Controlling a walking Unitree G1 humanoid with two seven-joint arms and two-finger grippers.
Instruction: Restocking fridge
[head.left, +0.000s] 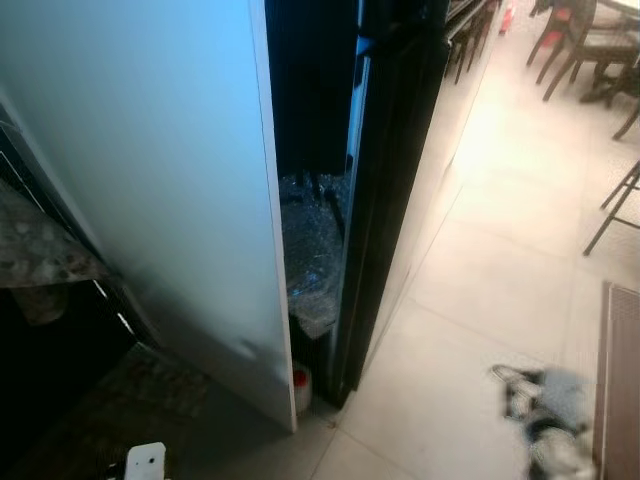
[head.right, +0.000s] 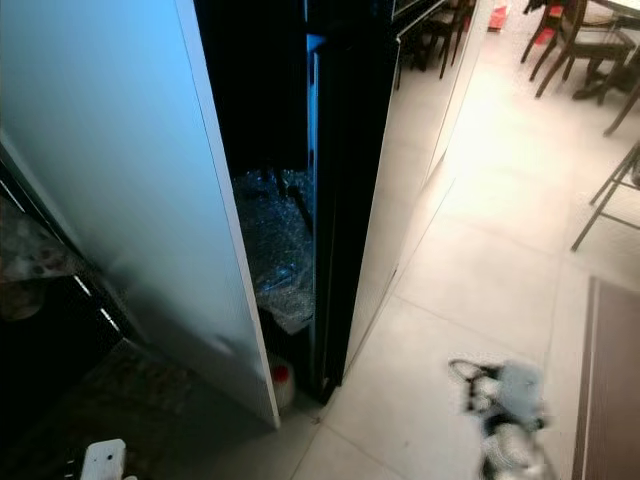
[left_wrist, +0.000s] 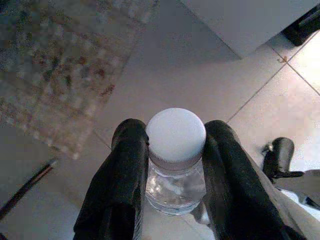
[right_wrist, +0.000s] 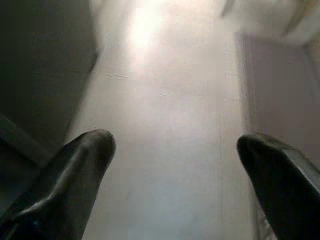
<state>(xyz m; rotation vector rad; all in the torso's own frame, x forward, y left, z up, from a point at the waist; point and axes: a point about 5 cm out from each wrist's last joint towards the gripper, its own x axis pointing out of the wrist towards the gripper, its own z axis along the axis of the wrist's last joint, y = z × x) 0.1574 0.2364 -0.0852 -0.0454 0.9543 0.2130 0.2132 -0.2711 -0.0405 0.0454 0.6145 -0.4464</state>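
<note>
A clear plastic bottle with a white cap (left_wrist: 175, 134) stands upright between the two black fingers of my left gripper (left_wrist: 174, 152), which is shut on its neck just under the cap. A white part of my left arm peeks in at the bottom left of the eye views. Ahead stands a tall glossy black fridge (head.left: 395, 170) beside a white panel (head.left: 160, 180), with a narrow dark gap between them. My right gripper (right_wrist: 175, 145) hangs low over the pale floor tiles with its fingers wide apart and nothing between them; it appears blurred at the lower right (head.left: 540, 420).
Crumpled bubble wrap (head.left: 312, 250) fills the gap, and a small red-capped container (head.left: 300, 385) sits at its foot. A patterned mat (head.left: 120, 410) lies at the left, a brown rug (head.left: 620, 390) at the right edge. Dark chairs (head.left: 585, 45) stand far right.
</note>
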